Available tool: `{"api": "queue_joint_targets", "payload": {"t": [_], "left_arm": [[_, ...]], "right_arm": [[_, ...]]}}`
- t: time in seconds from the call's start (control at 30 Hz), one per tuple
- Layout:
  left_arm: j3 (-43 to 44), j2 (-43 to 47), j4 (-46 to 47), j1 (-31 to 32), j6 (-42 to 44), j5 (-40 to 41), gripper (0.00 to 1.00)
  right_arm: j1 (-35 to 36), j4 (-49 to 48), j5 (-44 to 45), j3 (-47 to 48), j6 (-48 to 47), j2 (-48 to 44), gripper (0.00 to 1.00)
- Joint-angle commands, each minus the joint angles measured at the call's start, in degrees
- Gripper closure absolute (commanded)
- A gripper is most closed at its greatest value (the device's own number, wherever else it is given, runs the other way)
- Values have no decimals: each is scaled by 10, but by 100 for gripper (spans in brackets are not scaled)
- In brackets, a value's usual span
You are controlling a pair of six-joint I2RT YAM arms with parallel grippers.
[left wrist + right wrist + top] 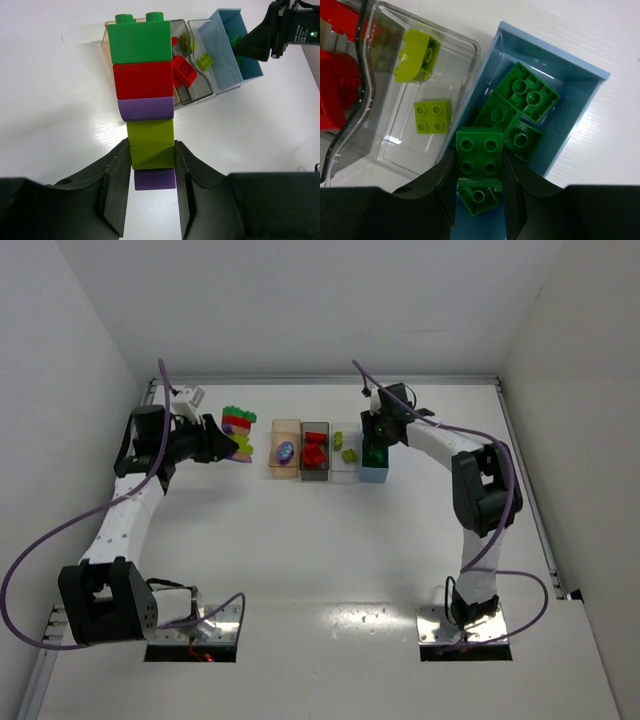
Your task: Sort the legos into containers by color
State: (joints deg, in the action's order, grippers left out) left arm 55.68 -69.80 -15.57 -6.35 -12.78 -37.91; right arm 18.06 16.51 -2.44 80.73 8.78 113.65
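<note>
My left gripper [152, 151] is shut on a lime brick low in a tall stack of legos [144, 80]: green on top, then red, purple, two lime and purple at the bottom. In the top view that stack [238, 425] is at the back left, left of the containers. The bins stand in a row: tan [284, 472], dark grey [315, 473], clear [345, 475] and light blue [375, 476]. My right gripper [479, 167] is shut on a green brick [479, 150] above the light blue bin [580, 100], which holds several green bricks [527, 95].
The tan bin holds a purple brick [286, 451], the dark grey one red bricks [315, 453], the clear bin [380, 145] two lime bricks [434, 116]. White walls close the table at the back and sides. The arm bases sit at the near edge.
</note>
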Motion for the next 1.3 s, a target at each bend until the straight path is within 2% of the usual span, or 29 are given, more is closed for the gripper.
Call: {"api": "queue_joint_targets", "payload": {"t": [0.0, 0.03, 0.07, 0.1, 0.13, 0.2, 0.3, 0.4, 0.5, 0.53, 0.57, 0.77, 0.8, 0.87, 0.93, 0.97, 1.03, 1.17, 1.27], "left_arm": [[26, -10, 34, 11, -9, 9, 92], [32, -10, 34, 16, -9, 9, 92], [32, -16, 34, 16, -9, 3, 92], [32, -16, 34, 22, -9, 3, 92], [32, -21, 34, 22, -9, -4, 92], [37, -30, 34, 27, 6, -27, 91], [49, -46, -2, 27, 45, -94, 89], [49, -63, -24, 27, 87, -160, 89], [54, -72, -57, 27, 130, -221, 89], [66, -72, -73, 33, 144, -231, 89], [73, -88, -109, 38, 177, -238, 89], [116, -120, -248, 68, 322, -268, 89], [124, -127, -284, 68, 340, -276, 89], [139, -144, -321, 86, 394, -294, 89], [157, -163, -406, 92, 449, -314, 89], [179, -189, -442, 101, 518, -320, 89], [198, -211, -536, 107, 580, -332, 89], [220, -222, -590, 107, 637, -345, 89], [220, -227, -590, 121, 637, -345, 89]], "right_arm": [[-1, -14, -27, 43, 11, 5, 92], [-1, -14, -27, 43, 16, 12, 74], [-1, -14, -27, 43, 16, 12, 66], [-1, -14, -27, 43, 16, 12, 49], [-1, -14, -21, 43, 16, 17, 42], [-1, -14, -21, 43, 16, 18, 35], [-13, 3, -33, 43, 10, -3, 32], [-18, 19, -96, 53, -23, -37, 32], [-31, 34, -224, 59, -68, -84, 29], [-39, 44, -314, 59, -80, -94, 29], [-39, 51, -346, 72, -95, -101, 29], [-45, 62, -612, 101, -63, -98, 29], [-45, 52, -677, 102, -50, -91, 28], [-35, 14, -719, 91, -27, -85, 28], [-20, -2, -747, 86, -27, -85, 28], [-15, -2, -762, 80, -27, -85, 28], [-8, -7, -777, 86, -27, -80, 28], [11, -7, -811, 86, -27, -74, 28], [26, -13, -811, 68, -27, -81, 28]]}}
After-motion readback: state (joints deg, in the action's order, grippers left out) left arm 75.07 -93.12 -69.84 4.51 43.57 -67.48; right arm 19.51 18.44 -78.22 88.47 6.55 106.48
